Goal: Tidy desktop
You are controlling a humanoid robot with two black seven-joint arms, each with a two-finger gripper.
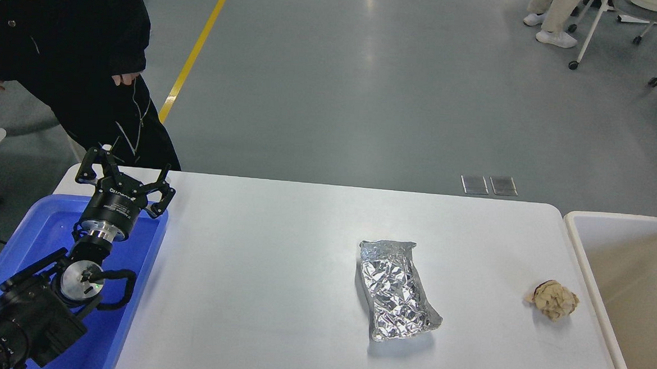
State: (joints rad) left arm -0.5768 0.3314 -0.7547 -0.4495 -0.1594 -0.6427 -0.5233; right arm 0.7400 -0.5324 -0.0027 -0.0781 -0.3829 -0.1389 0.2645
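The left gripper (125, 175) hangs with its jaws spread and empty over the far end of a blue tray (137, 287), at the left edge of the white desktop (256, 271). Well to the right of the jaws a crinkled silver foil packet (397, 291) lies flat on the desktop, and farther right sits a crumpled brown paper ball (552, 300), close to a beige bin (594, 260)

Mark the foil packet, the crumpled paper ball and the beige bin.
foil packet (399, 292), head view, middle of its crinkled top.
paper ball (553, 300), head view, centre of the wad.
beige bin (575, 242), head view, its left rim.
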